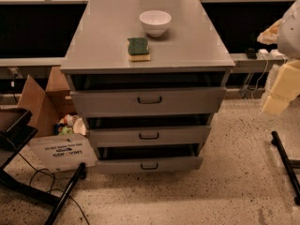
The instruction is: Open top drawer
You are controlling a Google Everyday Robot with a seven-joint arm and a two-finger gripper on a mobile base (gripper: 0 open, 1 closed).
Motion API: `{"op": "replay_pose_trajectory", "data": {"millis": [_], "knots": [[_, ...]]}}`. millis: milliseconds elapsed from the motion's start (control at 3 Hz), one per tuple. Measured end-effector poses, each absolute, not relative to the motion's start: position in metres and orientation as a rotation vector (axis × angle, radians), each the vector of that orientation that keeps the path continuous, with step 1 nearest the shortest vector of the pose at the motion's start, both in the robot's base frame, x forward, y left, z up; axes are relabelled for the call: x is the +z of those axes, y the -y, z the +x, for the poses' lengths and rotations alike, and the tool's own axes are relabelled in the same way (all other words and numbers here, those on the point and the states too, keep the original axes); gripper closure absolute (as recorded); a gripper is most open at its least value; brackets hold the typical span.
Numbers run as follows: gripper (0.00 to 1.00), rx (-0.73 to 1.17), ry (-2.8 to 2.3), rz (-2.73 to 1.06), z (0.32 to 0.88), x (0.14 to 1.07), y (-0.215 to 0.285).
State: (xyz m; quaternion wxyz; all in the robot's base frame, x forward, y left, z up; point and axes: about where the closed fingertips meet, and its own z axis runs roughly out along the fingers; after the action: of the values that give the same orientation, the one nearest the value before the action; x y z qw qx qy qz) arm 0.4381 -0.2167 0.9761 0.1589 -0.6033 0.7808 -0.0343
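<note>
Grey metal top drawer (108, 102), its bar handle (149, 100) running left-right, lies well left of the cream gripper (281, 93), whose spread I cannot tell.

The top drawer (187, 102) is smooth, matt grey metal — the bowl (155, 21) is glossy white, the sponge (138, 48) rough green over yellow foam. The gripper (275, 104), at the right edge, looks pale matt plastic; the box (37, 102) is brown cardboard.

The right edge cuts off the pincer (277, 102).
</note>
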Motion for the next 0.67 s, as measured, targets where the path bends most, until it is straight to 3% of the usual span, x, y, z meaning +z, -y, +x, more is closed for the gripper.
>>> {"op": "replay_pose_trajectory", "data": {"millis": [333, 667], "knots": [[0.0, -0.098, -2.232, -1.725, 0.438, 0.976, 0.217], [0.0, -0.216, -2.248, -1.768, 0.44, 0.989, 0.21]]}}
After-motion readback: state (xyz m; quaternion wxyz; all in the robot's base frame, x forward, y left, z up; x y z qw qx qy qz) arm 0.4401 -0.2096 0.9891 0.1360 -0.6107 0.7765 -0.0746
